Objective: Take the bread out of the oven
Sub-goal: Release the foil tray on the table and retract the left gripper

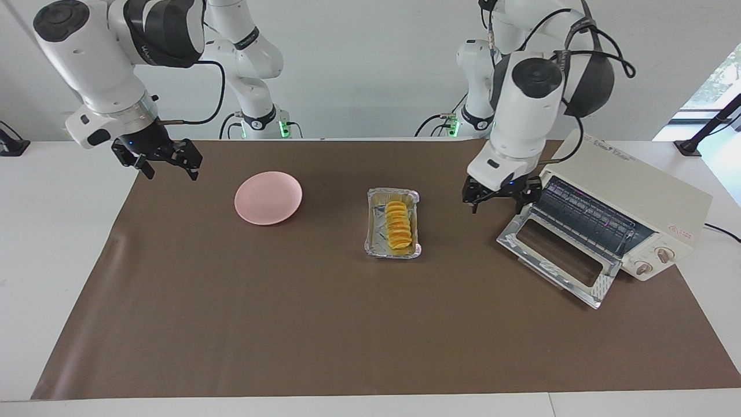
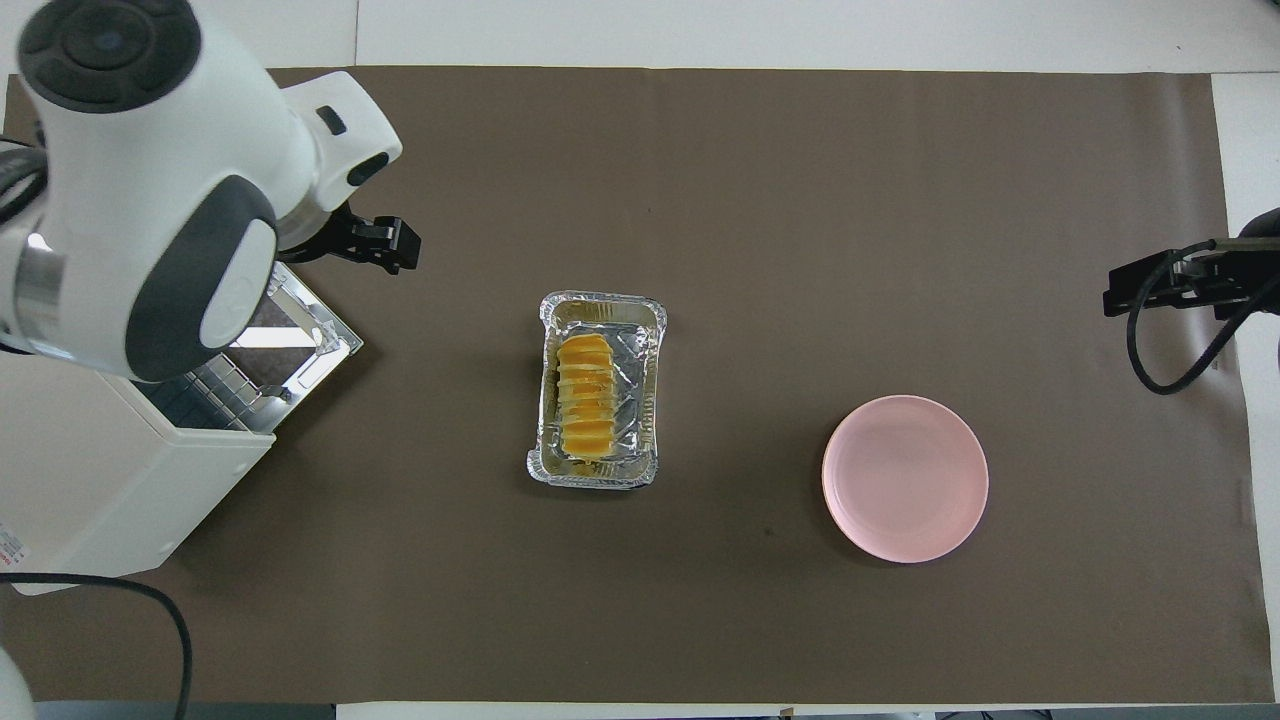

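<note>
Now the bread [image 1: 398,225] lies in the foil tray [image 1: 374,243] in the middle of the brown mat [image 1: 289,324], out of the oven [image 1: 631,200]. Its door [image 1: 556,262] hangs open. The left gripper [image 1: 501,200] is up in the air over the mat between tray and oven, jaws spread, holding nothing. The right gripper [image 1: 168,163] waits over the mat's edge near the pink plate [image 1: 268,197], jaws spread too.

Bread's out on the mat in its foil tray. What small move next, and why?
Probably bring the left gripper, open and empty beside the oven, down to its lowered door to close it: the bread sits in the tray, and the right gripper waits.
</note>
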You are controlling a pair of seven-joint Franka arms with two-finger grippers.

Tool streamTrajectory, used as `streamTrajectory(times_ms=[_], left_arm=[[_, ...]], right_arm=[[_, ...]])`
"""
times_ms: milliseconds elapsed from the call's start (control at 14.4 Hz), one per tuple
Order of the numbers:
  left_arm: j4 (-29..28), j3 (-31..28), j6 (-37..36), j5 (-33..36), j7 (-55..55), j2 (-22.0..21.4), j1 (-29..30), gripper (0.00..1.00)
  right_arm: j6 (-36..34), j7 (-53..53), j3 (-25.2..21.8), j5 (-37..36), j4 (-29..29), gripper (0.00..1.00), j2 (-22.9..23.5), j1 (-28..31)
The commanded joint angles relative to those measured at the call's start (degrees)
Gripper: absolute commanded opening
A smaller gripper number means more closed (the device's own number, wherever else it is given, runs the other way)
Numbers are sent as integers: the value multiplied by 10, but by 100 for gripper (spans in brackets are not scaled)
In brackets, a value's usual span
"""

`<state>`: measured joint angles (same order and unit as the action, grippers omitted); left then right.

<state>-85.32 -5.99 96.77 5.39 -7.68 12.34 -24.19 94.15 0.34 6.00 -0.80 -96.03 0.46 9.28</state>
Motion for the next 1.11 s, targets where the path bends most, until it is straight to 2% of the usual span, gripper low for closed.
streamTrajectory(times_ms=[0,277,485,554,693,1040], left_arm=[[-26,7,-20,3,58,-56,50,100],[-38,6,-46,4,71,-75,84,100],[-96,12,-81,-7,72,-130,109,100],[-100,11,-97,-31,72,-140,111,100],[-93,28,-120,-69,66,-145,151,100],[-91,35,-126,-75,58,-151,162,100]], right_arm=[[-4,3,4,-10,-8,100,-9,3],[-4,3,3,-10,-9,100,-9,3],[-4,3,3,-10,-8,100,-9,3],[-4,3,4,-10,-8,100,-9,3],[-4,3,3,-10,-8,100,-9,3],[-4,2,3,-10,-8,100,-9,3]])
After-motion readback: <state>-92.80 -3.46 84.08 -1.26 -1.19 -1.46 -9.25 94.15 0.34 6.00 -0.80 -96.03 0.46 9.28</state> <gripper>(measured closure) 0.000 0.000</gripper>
